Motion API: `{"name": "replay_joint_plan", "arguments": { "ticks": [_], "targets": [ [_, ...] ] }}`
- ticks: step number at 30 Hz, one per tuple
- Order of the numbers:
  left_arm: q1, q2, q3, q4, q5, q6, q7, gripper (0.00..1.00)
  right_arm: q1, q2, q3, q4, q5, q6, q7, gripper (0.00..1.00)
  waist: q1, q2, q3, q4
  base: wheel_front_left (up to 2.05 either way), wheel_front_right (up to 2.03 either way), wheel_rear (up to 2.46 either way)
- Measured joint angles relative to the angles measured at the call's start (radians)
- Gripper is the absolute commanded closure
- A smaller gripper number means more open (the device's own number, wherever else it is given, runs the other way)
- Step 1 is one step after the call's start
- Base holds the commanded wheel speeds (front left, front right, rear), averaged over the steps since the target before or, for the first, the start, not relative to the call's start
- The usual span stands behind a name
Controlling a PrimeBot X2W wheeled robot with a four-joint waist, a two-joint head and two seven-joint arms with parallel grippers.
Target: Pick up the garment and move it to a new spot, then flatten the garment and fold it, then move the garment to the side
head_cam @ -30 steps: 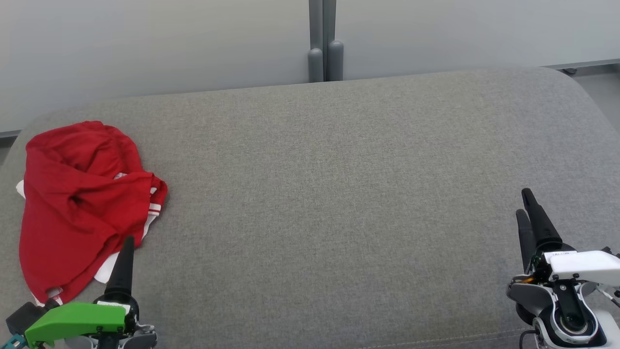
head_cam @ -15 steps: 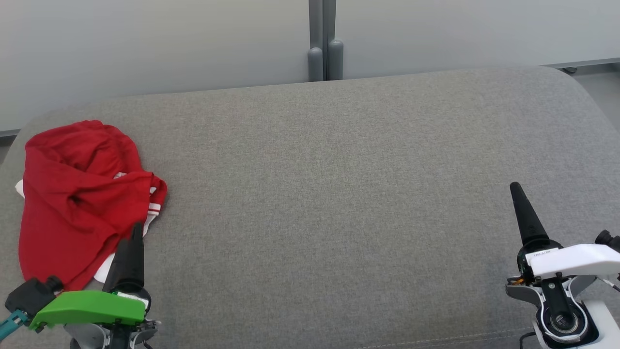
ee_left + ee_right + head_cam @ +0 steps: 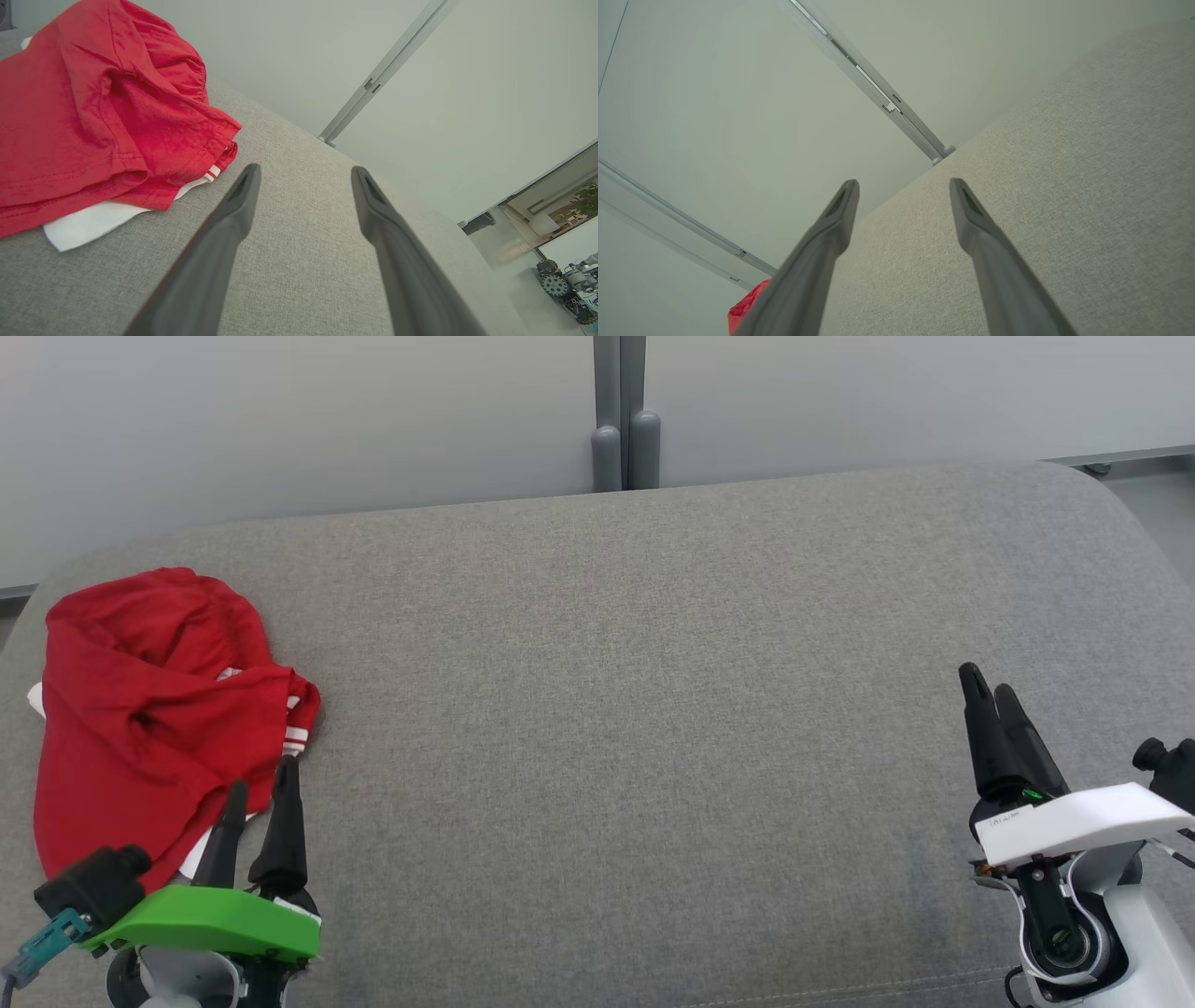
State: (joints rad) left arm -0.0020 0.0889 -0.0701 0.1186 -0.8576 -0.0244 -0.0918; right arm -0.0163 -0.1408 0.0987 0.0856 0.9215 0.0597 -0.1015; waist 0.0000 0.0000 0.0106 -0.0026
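Underneath everything, a grey woven sofa cushion (image 3: 653, 709), rounded at its far corners. Behind it, pale wall panels (image 3: 280, 420) joined by a grey upright strip (image 3: 621, 411) with two rounded feet at the cushion's back edge. Far off in the left wrist view, a wheeled machine (image 3: 558, 282) on a floor beyond the cushion's end.

Crumpled at the far left of the cushion, a red garment (image 3: 149, 709), bunched in loose folds, with white cloth (image 3: 201, 859) poking out beneath its near edge and a red-and-white striped trim on its right hem.

Just beside that near right hem, the left gripper (image 3: 261, 773) under a green cover, fingers spread apart, holding nothing; seen from the wrist, cloth up and to the left of the fingertips, with a short strip of cushion weave between, not touching.

Well apart at the cushion's right end, the right gripper (image 3: 986, 679) under a white cover, fingers likewise spread and holding nothing, above the weave.

On the white cover, a small label (image 3: 1004, 819), too small to read.
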Motion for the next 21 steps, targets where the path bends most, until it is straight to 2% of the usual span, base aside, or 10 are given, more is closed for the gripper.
{"name": "replay_joint_plan", "arguments": {
  "ticks": [9, 21],
  "targets": [
    [0.0, -0.01, -0.027, -0.011, 0.145, 0.024, -0.036, 0.0, 0.0, -0.004, 0.042, -0.017, -0.153, -0.008, -0.033, 0.0, 0.0, 0.0, -0.001, -0.002, 0.0, 0.0, 0.0],
    [0.0, -0.013, -0.038, -0.037, 0.311, 0.025, -0.078, 0.0, 0.0, 0.0, 0.074, -0.022, -0.323, -0.011, -0.068, 0.0, 0.0, 0.0, 0.0, -0.005, 0.0, 0.0, 0.0]
  ]
}}
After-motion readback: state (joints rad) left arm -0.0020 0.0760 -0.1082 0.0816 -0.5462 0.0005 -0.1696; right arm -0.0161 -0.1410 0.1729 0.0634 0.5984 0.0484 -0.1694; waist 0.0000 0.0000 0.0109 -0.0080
